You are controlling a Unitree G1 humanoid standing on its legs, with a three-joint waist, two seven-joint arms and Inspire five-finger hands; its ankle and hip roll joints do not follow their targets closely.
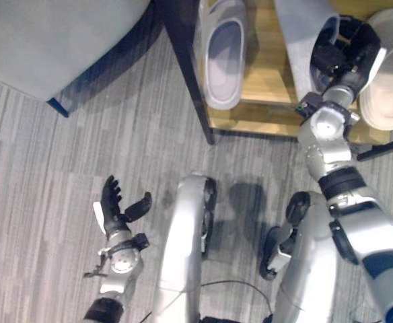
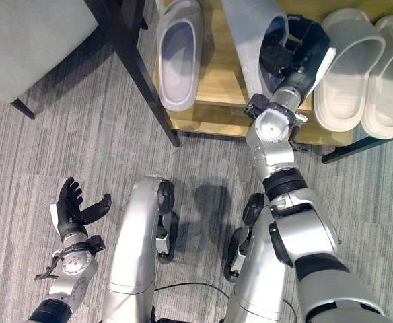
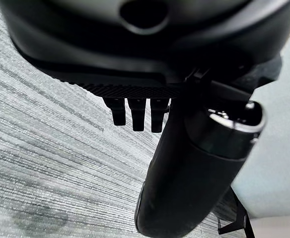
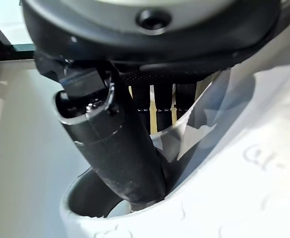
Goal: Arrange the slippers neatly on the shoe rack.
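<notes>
While the right robot hand (image 2: 294, 50) pinches the strap of the soft grey foam slipper (image 2: 254, 40) on the wooden shoe rack (image 2: 210, 111) shelf's middle, light and bendy, the left robot hand (image 2: 72, 205) hangs open over carpet.

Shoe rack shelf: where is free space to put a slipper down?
Bare wood on the shoe rack lies between the lone grey slipper and the slipper gripped by the right hand. Further right, two beige slippers crowd it.
</notes>
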